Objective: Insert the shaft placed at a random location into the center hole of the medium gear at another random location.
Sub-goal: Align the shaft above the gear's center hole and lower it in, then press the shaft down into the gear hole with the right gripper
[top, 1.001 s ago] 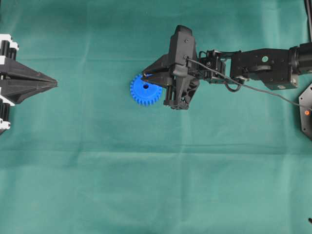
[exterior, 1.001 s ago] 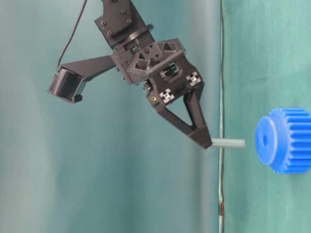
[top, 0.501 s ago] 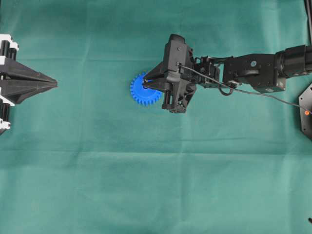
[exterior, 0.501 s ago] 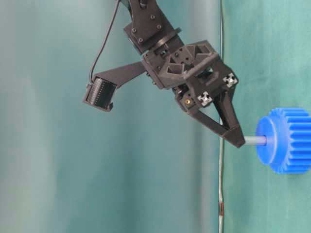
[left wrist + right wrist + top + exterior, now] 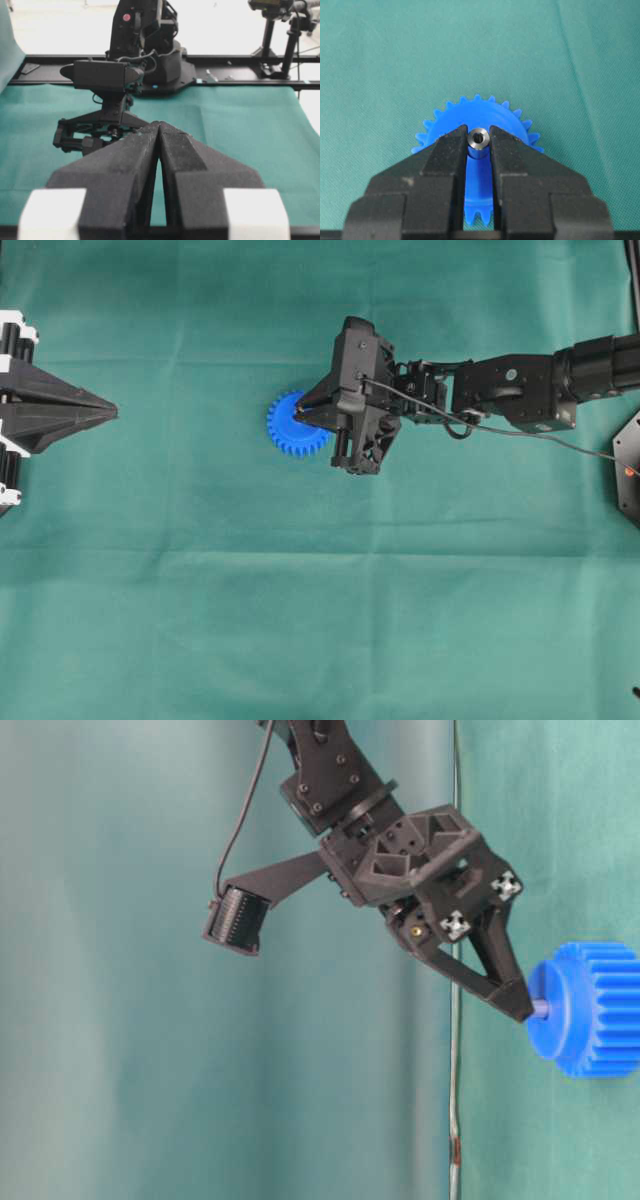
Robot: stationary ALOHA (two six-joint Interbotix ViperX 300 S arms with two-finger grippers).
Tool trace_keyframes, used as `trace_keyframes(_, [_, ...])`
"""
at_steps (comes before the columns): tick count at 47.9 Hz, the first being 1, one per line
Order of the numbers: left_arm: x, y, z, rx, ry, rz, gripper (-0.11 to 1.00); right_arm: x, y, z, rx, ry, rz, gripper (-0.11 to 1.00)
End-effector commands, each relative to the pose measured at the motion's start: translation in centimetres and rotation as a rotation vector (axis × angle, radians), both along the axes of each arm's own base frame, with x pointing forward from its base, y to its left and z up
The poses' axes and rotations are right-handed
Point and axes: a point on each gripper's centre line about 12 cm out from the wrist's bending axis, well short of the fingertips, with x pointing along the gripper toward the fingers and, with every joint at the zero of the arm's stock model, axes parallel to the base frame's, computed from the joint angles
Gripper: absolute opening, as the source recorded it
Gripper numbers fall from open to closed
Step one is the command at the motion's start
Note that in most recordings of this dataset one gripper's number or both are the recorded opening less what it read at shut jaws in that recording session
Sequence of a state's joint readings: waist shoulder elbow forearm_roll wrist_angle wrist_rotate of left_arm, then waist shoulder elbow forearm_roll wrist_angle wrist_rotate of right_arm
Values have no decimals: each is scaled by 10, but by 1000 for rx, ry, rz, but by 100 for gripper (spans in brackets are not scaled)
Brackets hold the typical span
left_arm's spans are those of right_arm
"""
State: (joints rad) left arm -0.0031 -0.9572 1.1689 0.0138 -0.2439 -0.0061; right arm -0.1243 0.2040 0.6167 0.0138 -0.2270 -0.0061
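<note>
overhead: my right fingers [image 5: 300, 416] over the gear [image 5: 292, 430] | table-level: pin [image 5: 540, 1008] sunk in gear's hub, only a stub showing | left wrist: my left fingers [image 5: 159, 131] pressed together, empty | right wrist: my fingertips [image 5: 449, 147] pinch the pin at the gear's middle

center hole: covered by shaft [image 5: 479, 138] and my right gripper [image 5: 479, 145], unseen | medium gear [image 5: 481, 125]: near teeth behind my fingers [image 5: 445, 160] | shaft: only end visible | left gripper [image 5: 158, 165]: base cut by lower edge, right arm behind
</note>
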Motion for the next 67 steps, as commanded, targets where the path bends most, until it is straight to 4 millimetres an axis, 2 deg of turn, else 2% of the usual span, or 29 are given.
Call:
trace_keyframes(1, [2, -1, 4, 1, -9, -3, 0, 5, 0, 9, -3, -38, -1, 13])
trace_keyframes(44, [2, 0, 3, 3, -6, -2, 0, 6, 0, 4, -1, -34, -2, 15])
trace_keyframes(47, [2, -1, 3, 3, -6, -3, 0, 6, 0, 5, -3, -35, -1, 24])
trace_keyframes(56, [2, -1, 3, 3, -6, -3, 0, 6, 2, 4, -1, -34, 4, 76])
trace_keyframes(58, [2, -1, 3, 4, -6, -4, 0, 6, 3, 5, -1, -37, 4, 84])
trace_keyframes(61, [2, -1, 3, 4, -6, -4, 0, 6, 4, 5, 1, -37, 5, 88])
trace_keyframes(67, [2, -1, 3, 4, -6, -4, 0, 6, 3, 5, 3, -36, 3, 85])
